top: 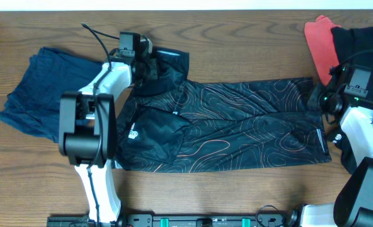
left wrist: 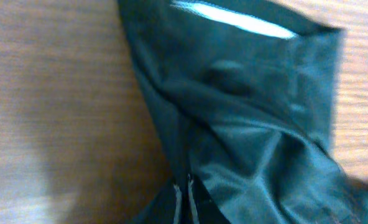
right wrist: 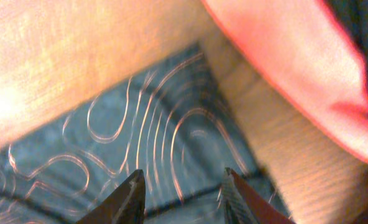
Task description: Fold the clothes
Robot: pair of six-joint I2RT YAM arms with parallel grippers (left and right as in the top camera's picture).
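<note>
The black jersey (top: 237,126) with thin orange contour lines lies spread across the middle of the wooden table, with white lettering near its left end. My left gripper (top: 154,63) is at the jersey's far left corner, where the cloth is bunched up. In the left wrist view its fingers (left wrist: 184,186) are shut on a fold of the dark fabric (left wrist: 246,124). My right gripper (top: 314,99) is at the jersey's far right corner. In the right wrist view its fingers (right wrist: 183,180) are open just above the patterned cloth (right wrist: 140,124), holding nothing.
A navy garment (top: 41,88) lies crumpled at the left of the table. A red garment (top: 322,44) and a black one (top: 363,41) lie at the far right; the red one also shows in the right wrist view (right wrist: 283,68).
</note>
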